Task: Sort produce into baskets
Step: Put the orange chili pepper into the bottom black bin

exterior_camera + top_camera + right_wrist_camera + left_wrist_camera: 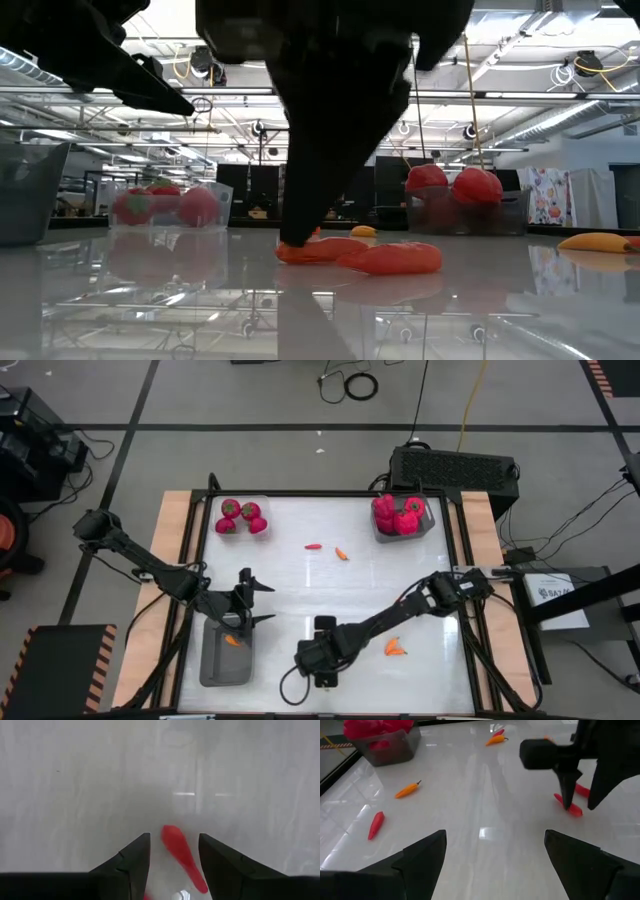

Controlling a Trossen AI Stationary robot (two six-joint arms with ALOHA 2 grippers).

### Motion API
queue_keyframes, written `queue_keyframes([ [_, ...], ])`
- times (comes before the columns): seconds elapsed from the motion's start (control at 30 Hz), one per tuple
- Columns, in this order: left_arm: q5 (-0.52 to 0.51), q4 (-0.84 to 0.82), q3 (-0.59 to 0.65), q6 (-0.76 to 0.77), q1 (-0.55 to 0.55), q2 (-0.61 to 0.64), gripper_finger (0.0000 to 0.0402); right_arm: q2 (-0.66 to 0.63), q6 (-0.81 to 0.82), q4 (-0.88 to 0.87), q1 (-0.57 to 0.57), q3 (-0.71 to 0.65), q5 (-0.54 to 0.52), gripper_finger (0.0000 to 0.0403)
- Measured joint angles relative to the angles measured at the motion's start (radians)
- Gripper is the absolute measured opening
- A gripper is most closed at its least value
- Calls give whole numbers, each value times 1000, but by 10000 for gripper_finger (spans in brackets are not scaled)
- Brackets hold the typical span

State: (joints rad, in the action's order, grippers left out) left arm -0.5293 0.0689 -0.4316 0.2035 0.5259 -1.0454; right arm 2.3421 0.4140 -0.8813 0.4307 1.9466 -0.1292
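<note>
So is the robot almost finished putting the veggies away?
Partly. The bell peppers and round red fruits sit in their tubs, and one orange chilli lies in the grey tub. The right gripper straddles a red chilli. Several chillies remain on the table.

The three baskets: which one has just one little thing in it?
The grey basket under the left gripper holds one orange chilli. The other two, along the far edge, are full of red produce.

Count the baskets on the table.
3. In the high view: top-left basket holding round red fruits, top-right basket holding red peppers, bottom-left basket with one orange piece. None seems hidden.
</note>
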Motion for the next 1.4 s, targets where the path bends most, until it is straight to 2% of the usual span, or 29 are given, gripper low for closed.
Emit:
queue_keyframes([
  [0.33,-1,-5,0,0,0,0,343,-6,-11,60,-20,-87,8,150],
  [0.7,-24,-4,0,3,0,0,343,-3,-11,150,-20,-92,12,54],
  [0.87,-24,-4,0,4,0,0,343,4,-7,212,-22,-60,-7,32],
  [1.03,-29,-3,0,4,0,0,343,4,-27,432,-21,-20,-3,31],
  [1.23,-33,-5,0,17,0,0,343,3,-139,753,-12,-7,6,35],
  [1.4,-79,-8,0,19,0,0,343,8,-235,999,-10,-7,2,35],
])
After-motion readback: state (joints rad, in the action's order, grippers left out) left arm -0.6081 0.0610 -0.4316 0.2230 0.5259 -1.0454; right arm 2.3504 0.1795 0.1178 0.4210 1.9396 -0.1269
